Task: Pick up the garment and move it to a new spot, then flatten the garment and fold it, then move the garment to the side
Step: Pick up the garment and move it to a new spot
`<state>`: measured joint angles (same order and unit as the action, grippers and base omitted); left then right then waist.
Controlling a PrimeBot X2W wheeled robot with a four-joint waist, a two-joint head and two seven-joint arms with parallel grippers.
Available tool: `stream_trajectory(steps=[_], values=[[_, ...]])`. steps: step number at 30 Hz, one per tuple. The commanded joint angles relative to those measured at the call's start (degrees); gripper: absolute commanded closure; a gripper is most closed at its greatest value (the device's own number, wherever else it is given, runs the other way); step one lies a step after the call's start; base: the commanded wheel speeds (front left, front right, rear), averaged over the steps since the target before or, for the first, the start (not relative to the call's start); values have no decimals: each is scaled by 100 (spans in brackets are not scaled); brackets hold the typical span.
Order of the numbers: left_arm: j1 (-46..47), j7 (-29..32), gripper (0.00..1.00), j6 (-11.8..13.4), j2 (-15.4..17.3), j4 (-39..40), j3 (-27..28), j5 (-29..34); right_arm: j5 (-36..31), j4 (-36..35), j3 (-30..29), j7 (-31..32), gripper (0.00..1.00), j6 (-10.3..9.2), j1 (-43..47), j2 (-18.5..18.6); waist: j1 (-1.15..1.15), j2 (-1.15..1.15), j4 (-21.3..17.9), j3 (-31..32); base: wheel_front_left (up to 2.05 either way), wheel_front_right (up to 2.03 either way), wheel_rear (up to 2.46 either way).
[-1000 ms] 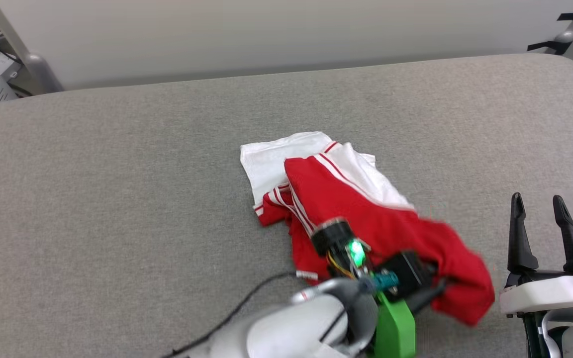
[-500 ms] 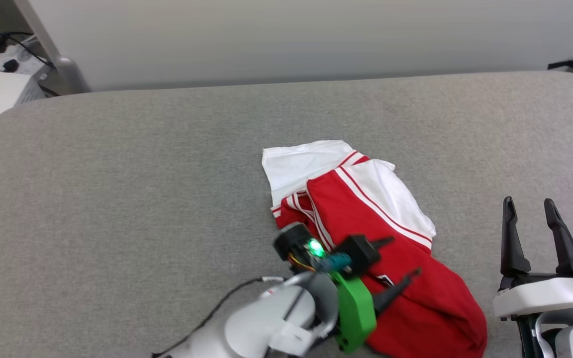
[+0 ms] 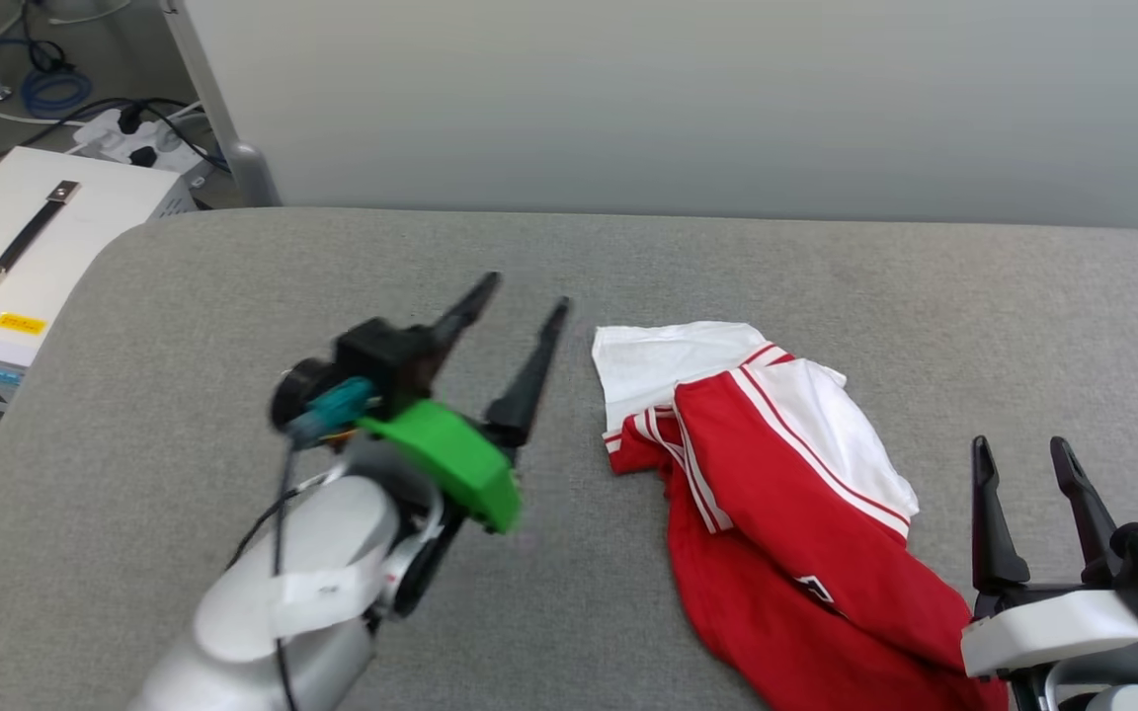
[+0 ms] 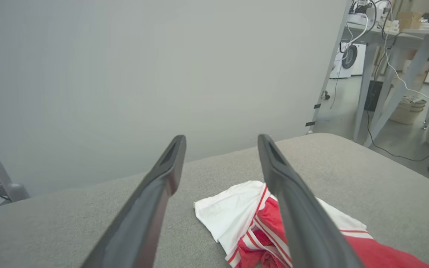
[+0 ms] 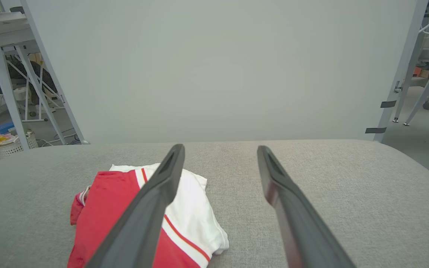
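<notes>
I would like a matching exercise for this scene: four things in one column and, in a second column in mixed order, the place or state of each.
1. garment
2. left gripper
3. right gripper
4. white box

A. open, at the head view's lower right
B. off the left end of the grey surface, dark handle on top
C. crumpled on the grey surface, held by nothing
D. open, to the garment's left

Pairs: 1-C, 2-D, 3-A, 4-B

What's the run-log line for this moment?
shirt: crumpled, unfolded, on grey surface | left gripper: open, empty, left of shirt | right gripper: open, empty, right of shirt
</notes>
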<state>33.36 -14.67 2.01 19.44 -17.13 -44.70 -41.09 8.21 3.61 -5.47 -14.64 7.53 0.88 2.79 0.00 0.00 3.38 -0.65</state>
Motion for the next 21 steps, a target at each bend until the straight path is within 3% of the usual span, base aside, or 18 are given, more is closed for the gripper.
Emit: stream_trajectory(steps=[1,4,8,21], values=[[-392,-30,0,106,113,230,302,99,-29,6,25,-36,0,-4,96,9,0,0,87,81,0,0,0],[-1025,-31,0,214,209,667,920,265,0,-5,47,-36,0,-4,124,9,0,0,116,111,0,0,0],[-1805,-31,0,219,98,988,1562,553,35,-23,66,-36,0,-4,174,9,0,0,136,157,0,0,0],[-2958,-32,0,-278,-693,1277,2668,1570,17,9,135,-36,0,-4,307,9,0,0,90,197,0,0,0]])
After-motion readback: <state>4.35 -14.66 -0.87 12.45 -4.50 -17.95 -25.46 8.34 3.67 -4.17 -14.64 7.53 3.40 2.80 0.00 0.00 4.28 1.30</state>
